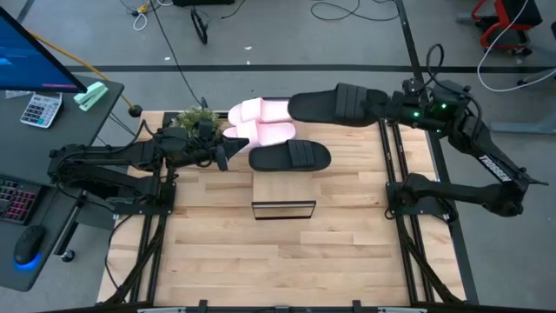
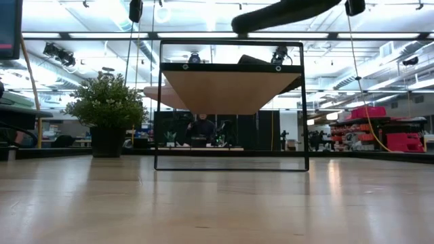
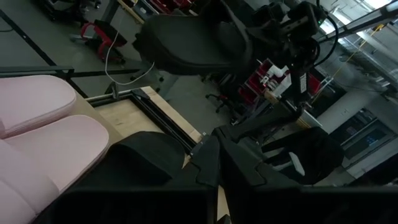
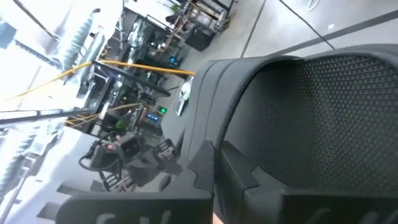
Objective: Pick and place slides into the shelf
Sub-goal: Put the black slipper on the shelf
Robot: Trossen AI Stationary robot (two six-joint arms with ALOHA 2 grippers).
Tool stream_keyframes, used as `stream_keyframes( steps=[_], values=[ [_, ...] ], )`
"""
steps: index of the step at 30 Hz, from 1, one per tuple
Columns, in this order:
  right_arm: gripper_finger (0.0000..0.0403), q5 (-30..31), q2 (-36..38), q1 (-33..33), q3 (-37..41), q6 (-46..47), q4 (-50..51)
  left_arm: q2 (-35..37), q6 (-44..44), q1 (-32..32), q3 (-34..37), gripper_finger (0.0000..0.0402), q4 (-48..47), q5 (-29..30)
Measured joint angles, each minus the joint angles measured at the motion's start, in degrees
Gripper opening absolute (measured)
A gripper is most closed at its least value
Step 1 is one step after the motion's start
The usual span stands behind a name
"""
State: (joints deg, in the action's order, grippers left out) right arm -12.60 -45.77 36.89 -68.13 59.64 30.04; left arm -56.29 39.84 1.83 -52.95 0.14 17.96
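Observation:
The shelf (image 1: 283, 188) stands mid-table, its plank running from near to far. Across its top lie two pale pink slides (image 1: 261, 122) and, nearer, one black slide (image 1: 289, 156). My left gripper (image 1: 231, 149) is shut and level at the shelf's left side, between the pink slides' ends and the black slide's left end (image 3: 140, 165). Whether it touches either, I cannot tell. My right gripper (image 1: 384, 108) is shut on a second black slide (image 1: 334, 106), held in the air over the shelf's far end and also seen high in the low view (image 2: 285, 12). My right gripper holds the black slide at its strap end (image 4: 298, 124), the end toward the table's right. The fingers come in about level from the right and lie along the slide. The gripper's own body hides the exact place of contact. The slide is lifted clear, roughly level.
A potted plant (image 1: 193, 120) stands at the far left of the table, close behind my left arm. A desk with a monitor and a calculator (image 1: 39, 109) lies beyond the left edge. Bare tabletop (image 1: 278, 261) stretches in front of the shelf.

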Motion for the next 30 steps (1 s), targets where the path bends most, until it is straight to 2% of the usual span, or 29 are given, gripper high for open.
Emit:
stream_keyframes(
  steps=[9,18,23,30],
  values=[
    [0.0007,8.86,-1.49,-14.76,1.35,3.08,0.57,0.0,-0.08,-0.02,0.0,0.0018,0.0,0.02],
    [0.0007,22.11,-5.62,-31.12,1.43,7.96,1.62,0.0,-0.18,-0.02,0.0,0.0016,0.0,0.05],
    [0.0007,27.13,-8.21,-37.57,1.46,12.19,1.7,0.0,-0.2,0.0,0.0,0.0013,0.0,0.22],
    [0.0007,31.39,-11.25,-43.24,1.46,17.21,1.64,-0.02,-0.2,0.0,0.0,0.0024,0.0,0.24]
  ],
)
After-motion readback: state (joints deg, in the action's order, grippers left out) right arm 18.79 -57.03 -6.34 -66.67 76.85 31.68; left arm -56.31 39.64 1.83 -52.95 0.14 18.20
